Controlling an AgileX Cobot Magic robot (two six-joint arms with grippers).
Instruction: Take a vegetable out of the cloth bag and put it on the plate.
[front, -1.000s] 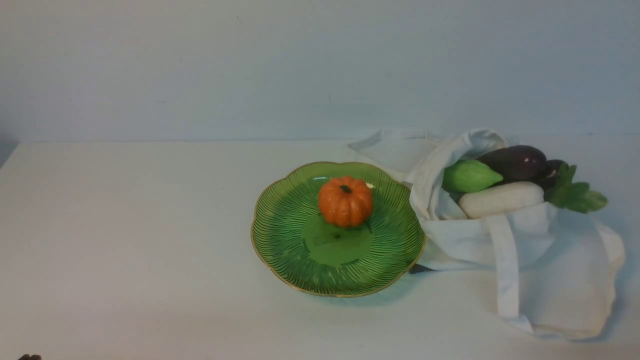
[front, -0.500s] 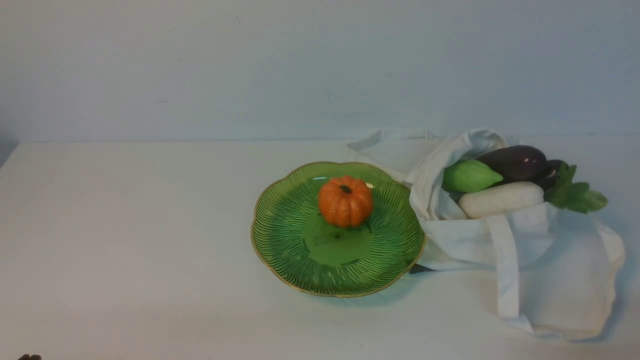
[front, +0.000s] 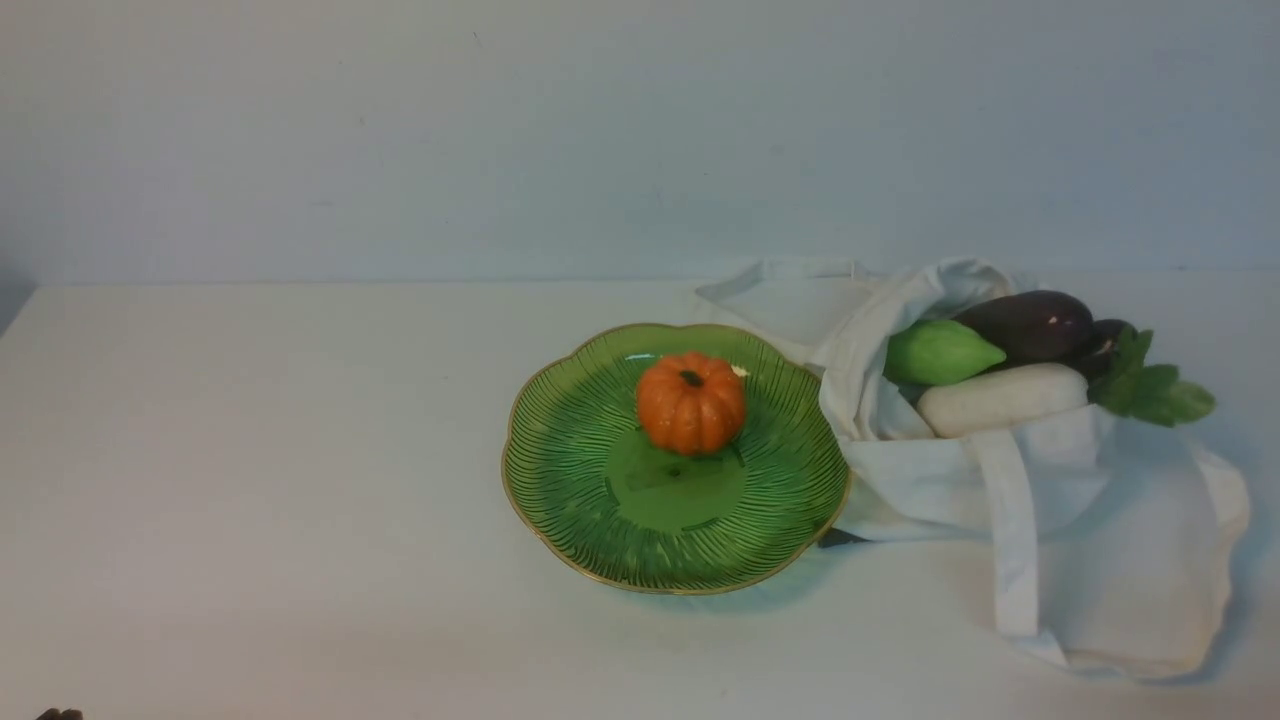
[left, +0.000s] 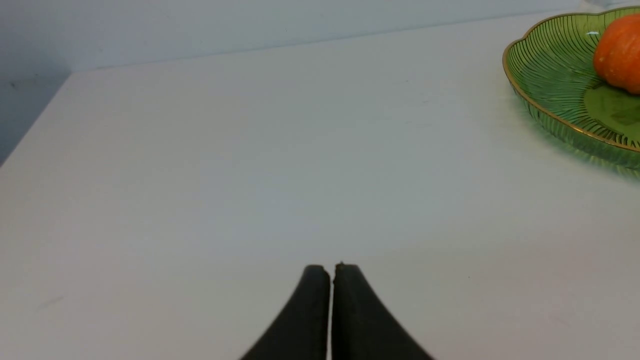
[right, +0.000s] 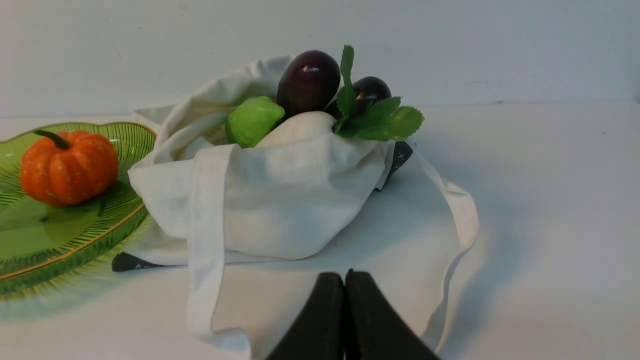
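Observation:
The orange pumpkin (front: 691, 401) sits on the green gold-rimmed plate (front: 570, 500), toward its far side; both also show in the right wrist view, pumpkin (right: 67, 167) and plate (right: 60, 250). The white cloth bag (front: 1100, 520) lies right of the plate, touching its rim, its mouth holding other vegetables. My left gripper (left: 331, 270) is shut and empty, above bare table well left of the plate (left: 550, 65). My right gripper (right: 344, 276) is shut and empty, short of the near edge of the bag (right: 280, 200). Neither gripper shows in the front view.
In the bag's mouth lie a dark purple eggplant (front: 1030, 325), a long white radish (front: 1000, 398), a light green vegetable (front: 940, 352) and green leaves (front: 1150, 385). A long strap (front: 1010, 540) hangs down the bag's front. A pale wall stands behind the white table (front: 250, 450).

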